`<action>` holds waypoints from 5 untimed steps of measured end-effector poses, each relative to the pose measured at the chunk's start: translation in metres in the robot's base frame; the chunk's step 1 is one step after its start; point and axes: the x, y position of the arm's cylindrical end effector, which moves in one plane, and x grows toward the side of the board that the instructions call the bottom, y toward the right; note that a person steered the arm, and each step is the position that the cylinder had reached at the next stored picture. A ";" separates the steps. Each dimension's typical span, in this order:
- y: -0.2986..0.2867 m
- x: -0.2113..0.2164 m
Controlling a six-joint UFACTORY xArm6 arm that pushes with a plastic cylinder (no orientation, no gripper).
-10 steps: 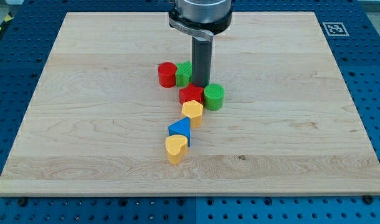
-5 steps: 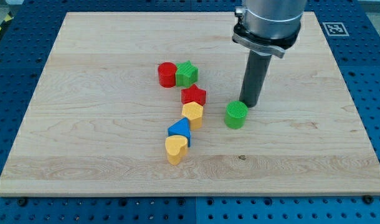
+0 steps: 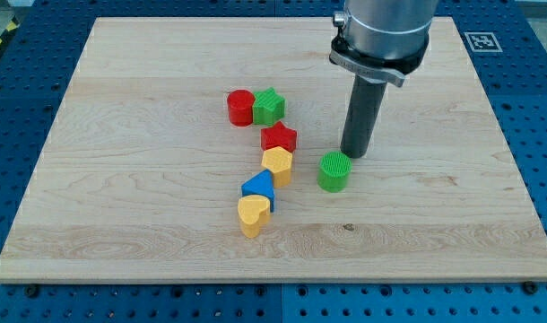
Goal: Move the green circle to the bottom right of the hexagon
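The green circle (image 3: pixel 334 171) lies on the wooden board, to the right of and slightly below the yellow hexagon (image 3: pixel 277 165). My tip (image 3: pixel 354 156) rests on the board just above and to the right of the green circle, touching or nearly touching its upper right edge. The hexagon sits in a chain of blocks, directly below the red star (image 3: pixel 278 138).
A red circle (image 3: pixel 240 107) and a green star (image 3: pixel 270 106) sit side by side above the chain. A blue triangle (image 3: pixel 258 187) and a yellow heart (image 3: pixel 253 214) continue the chain below the hexagon. The board (image 3: pixel 121 206) has an edge near the view's bottom.
The green circle has gone from beside the red star to the right and down, then slightly back left. My tip swung from above the star to the circle's upper right.
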 end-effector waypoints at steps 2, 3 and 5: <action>0.000 0.027; -0.010 0.031; -0.030 -0.001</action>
